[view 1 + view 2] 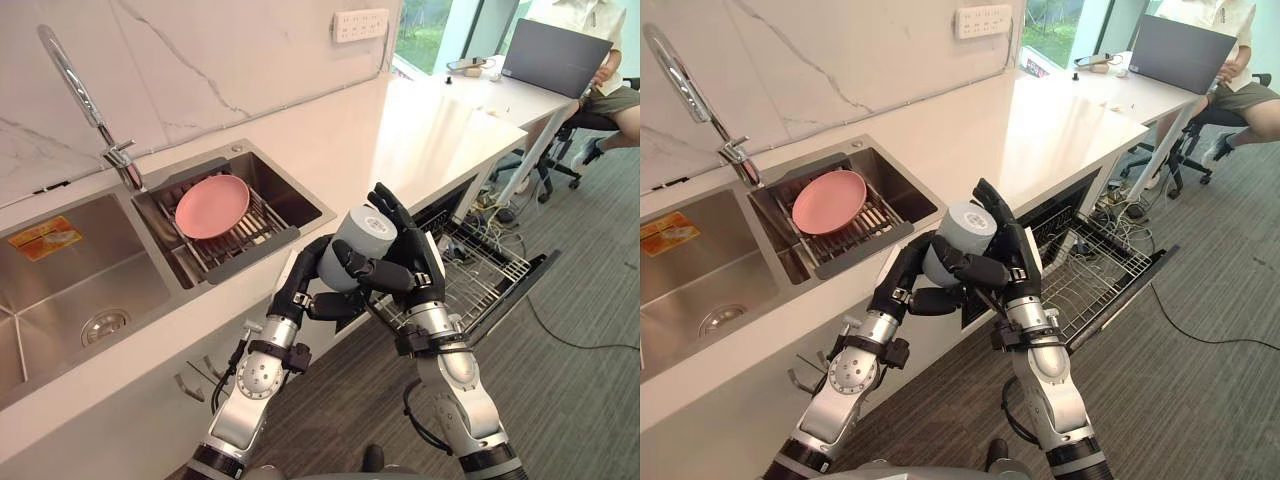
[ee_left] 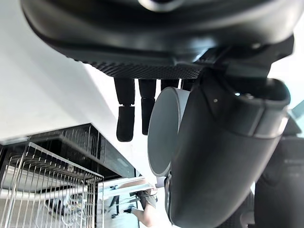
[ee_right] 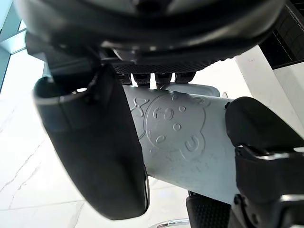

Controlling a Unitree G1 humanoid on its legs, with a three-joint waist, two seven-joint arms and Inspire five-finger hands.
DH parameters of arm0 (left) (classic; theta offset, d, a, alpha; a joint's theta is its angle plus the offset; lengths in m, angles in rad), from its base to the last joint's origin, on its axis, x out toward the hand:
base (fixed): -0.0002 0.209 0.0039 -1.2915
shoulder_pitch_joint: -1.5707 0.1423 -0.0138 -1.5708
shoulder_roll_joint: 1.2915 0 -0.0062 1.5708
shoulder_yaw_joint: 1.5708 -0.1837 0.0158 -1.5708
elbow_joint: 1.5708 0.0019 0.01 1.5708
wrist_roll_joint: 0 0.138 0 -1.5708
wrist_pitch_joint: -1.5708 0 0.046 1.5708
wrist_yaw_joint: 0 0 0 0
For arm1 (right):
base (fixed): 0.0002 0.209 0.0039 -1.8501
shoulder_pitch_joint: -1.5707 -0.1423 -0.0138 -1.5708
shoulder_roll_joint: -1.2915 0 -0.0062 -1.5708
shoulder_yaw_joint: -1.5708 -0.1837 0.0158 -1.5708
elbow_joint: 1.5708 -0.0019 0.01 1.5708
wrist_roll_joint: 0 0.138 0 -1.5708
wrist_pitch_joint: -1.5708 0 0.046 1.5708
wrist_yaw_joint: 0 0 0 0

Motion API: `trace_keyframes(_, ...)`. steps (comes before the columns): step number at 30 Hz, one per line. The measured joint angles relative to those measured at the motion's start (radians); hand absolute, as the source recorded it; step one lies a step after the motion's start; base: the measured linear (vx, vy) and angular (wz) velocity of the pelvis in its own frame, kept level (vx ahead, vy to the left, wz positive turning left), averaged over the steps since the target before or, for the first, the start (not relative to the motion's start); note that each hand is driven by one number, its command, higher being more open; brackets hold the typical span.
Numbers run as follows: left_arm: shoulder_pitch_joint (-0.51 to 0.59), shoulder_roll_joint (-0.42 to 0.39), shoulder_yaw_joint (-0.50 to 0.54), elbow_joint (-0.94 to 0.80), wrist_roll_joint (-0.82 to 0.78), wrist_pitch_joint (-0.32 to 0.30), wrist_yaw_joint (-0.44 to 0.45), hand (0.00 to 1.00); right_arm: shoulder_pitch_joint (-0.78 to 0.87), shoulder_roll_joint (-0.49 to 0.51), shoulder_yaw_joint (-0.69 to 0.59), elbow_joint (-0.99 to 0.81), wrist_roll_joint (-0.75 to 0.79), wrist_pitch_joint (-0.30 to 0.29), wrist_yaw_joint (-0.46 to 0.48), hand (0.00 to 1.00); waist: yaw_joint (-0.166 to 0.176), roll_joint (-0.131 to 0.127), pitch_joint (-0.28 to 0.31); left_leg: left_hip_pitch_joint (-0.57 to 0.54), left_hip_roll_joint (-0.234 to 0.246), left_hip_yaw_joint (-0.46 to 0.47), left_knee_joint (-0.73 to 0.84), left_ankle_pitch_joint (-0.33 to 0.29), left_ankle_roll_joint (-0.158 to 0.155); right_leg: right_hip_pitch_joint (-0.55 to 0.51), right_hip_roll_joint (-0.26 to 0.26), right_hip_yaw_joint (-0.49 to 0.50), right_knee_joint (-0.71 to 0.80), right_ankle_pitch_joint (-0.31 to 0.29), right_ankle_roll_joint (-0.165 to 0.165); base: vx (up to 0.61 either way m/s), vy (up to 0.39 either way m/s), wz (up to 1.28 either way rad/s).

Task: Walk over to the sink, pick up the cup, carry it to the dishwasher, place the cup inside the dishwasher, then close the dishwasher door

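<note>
A grey cup (image 1: 362,235) is held in the air in front of the counter edge, in my left hand. My left hand (image 1: 300,285) wraps its lower left side, with fingers and thumb curled round it. My right hand (image 1: 412,262) is open around it from the right, thumb across the front and fingers standing up behind it. The right wrist view shows the cup's embossed wall (image 3: 185,152) beside the thumb (image 3: 95,142). The dishwasher (image 1: 455,215) stands open just right of and below the hands, its wire rack (image 1: 480,270) pulled out over the lowered door (image 1: 535,275).
A pink plate (image 1: 212,206) lies on a drain rack in the right sink basin (image 1: 290,195). The faucet (image 1: 80,95) rises behind it, and the left basin (image 1: 90,270) is beside it. A person sits with a laptop (image 1: 560,55) at a desk at the far right.
</note>
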Motion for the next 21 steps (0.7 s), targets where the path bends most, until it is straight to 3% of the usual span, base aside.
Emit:
trace_keyframes(7,-0.051,0.078,-0.041,0.000,0.135,0.026,0.003,0.30,-0.002,-0.077,-0.030,0.015,0.027,0.022,0.021,0.30,-0.003,-0.001,-0.001,-0.008,-0.012,-0.010,0.001,0.005,0.009,-0.002,-0.012,-0.009,0.000,0.004,0.005,-0.04,0.024,0.05)
trace_keyframes(13,-0.063,0.079,-0.044,0.000,0.206,0.041,0.008,0.30,-0.001,-0.076,-0.031,0.015,0.060,0.035,0.023,0.30,-0.008,-0.002,-0.001,-0.014,-0.017,-0.019,0.004,0.006,0.012,-0.001,-0.016,-0.017,0.000,0.005,0.007,-0.03,0.013,0.05)
trace_keyframes(14,-0.063,0.079,-0.044,-0.001,0.206,0.041,0.009,0.90,-0.001,-0.075,-0.032,0.015,0.060,0.035,0.024,0.30,-0.008,-0.002,-0.001,-0.014,-0.017,-0.020,0.004,0.006,0.012,-0.001,-0.016,-0.018,0.000,0.005,0.007,0.00,0.000,0.00)
trace_keyframes(21,-0.030,0.026,-0.030,-0.138,0.175,0.037,0.028,0.90,0.018,-0.001,-0.093,-0.032,0.056,0.019,0.039,0.30,-0.002,-0.004,-0.002,-0.009,-0.019,-0.023,0.000,0.006,0.013,0.005,-0.016,-0.021,0.000,0.005,0.007,0.00,0.001,0.00)
